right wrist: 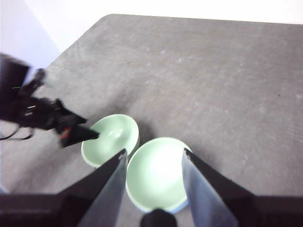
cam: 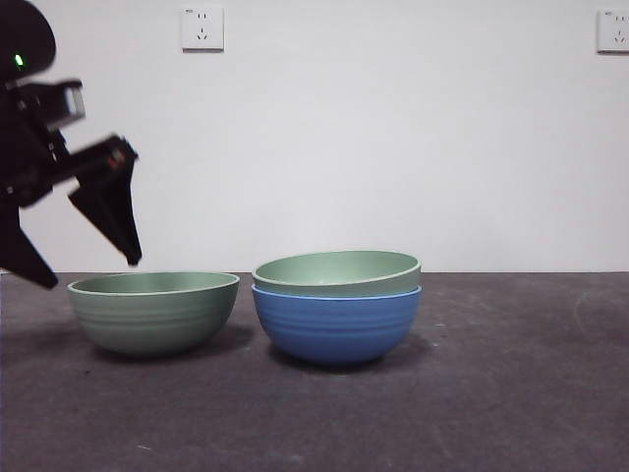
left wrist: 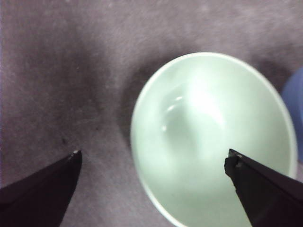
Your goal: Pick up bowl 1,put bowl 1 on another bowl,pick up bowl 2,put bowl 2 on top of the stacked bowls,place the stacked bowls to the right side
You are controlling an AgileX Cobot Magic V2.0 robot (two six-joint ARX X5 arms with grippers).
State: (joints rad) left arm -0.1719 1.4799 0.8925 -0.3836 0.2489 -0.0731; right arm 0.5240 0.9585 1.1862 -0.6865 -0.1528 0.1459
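Left end effector (left wrist: 151,163) wide open above lone green bowl (cam: 153,311); straddle near rim squarely, descend, close firmly before lifting to blue-based stack (cam: 336,307). Right end effector (right wrist: 154,165) open, waiting.

The left tool (cam: 88,236) is matte black with tapered pointed jaws, a green light glowing on its arm.

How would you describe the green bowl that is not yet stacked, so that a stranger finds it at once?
On the dark table, beside the blue bowl, stands a pale green bowl by itself under the open left gripper. The other green bowl sits nested in the blue one; this one rests directly on the table.
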